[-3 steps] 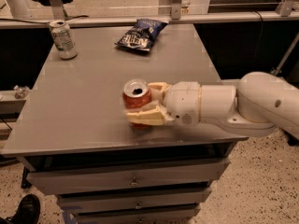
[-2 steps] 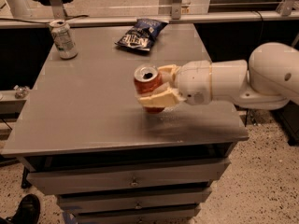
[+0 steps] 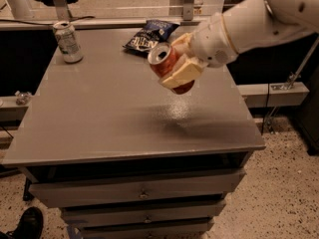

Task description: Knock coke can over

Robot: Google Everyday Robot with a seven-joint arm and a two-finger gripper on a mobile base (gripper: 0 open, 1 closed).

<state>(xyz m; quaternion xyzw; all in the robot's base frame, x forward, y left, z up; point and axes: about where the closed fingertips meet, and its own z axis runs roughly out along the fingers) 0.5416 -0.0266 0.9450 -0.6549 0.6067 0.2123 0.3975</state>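
Gripper clamps the tilted coke can above the grey bench, just right of centre; silver can far-left corner; speckled floor.

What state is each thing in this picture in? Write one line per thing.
Red-orange aluminium coke can: held in air, tilted.
Cream two-finger gripper: shut on coke can, above grey table.
Silver-white can with green markings: upright, back-left corner.
Dark blue crisp bag: lying flat.
Table drawers: shut.

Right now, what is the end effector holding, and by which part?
The end effector clamps the red aluminium soda can around its middle, tilted in mid-air.
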